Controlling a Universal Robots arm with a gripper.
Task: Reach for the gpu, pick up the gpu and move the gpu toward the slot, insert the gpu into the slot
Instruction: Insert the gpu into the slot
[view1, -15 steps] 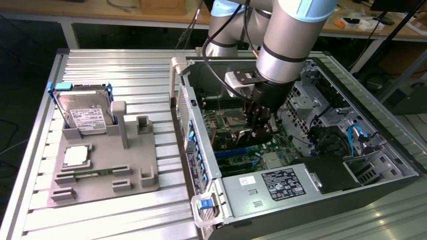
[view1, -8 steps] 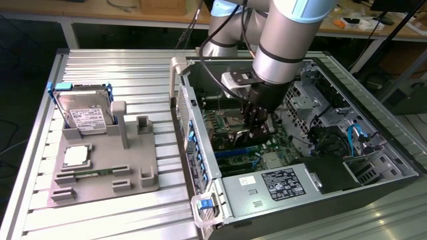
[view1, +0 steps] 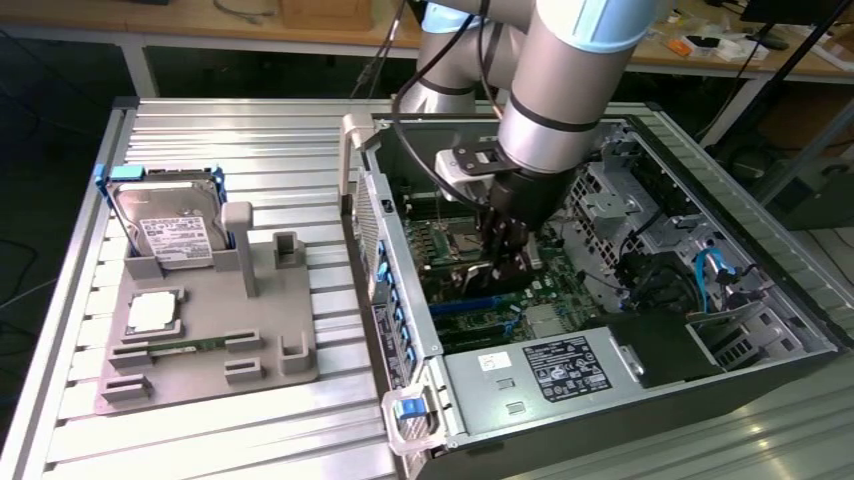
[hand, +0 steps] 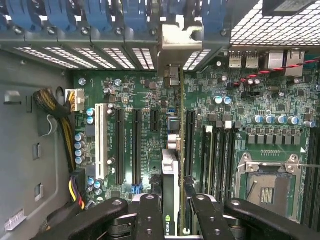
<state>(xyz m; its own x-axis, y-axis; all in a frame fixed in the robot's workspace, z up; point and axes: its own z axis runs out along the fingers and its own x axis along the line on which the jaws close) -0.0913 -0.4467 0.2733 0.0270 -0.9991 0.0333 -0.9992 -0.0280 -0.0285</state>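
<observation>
In the wrist view we see the gpu (hand: 170, 170) edge-on: a thin dark blade with a pale strip along it and a silvery bracket (hand: 172, 42) at the case's vented rear wall. The tool (hand: 174, 200) clamps it from both sides. The card stands over the green motherboard (hand: 250, 100), with black connector strips close on either side and the processor socket (hand: 267, 180) well apart.

In the exterior view the arm (view1: 561, 80) drops steeply into the open case (view1: 371, 215), with the tool just above the blue slot (view1: 467, 305). We cannot tell whether the card is seated. A hard drive (view1: 171, 235) stands out on the tabletop (view1: 240, 440).
</observation>
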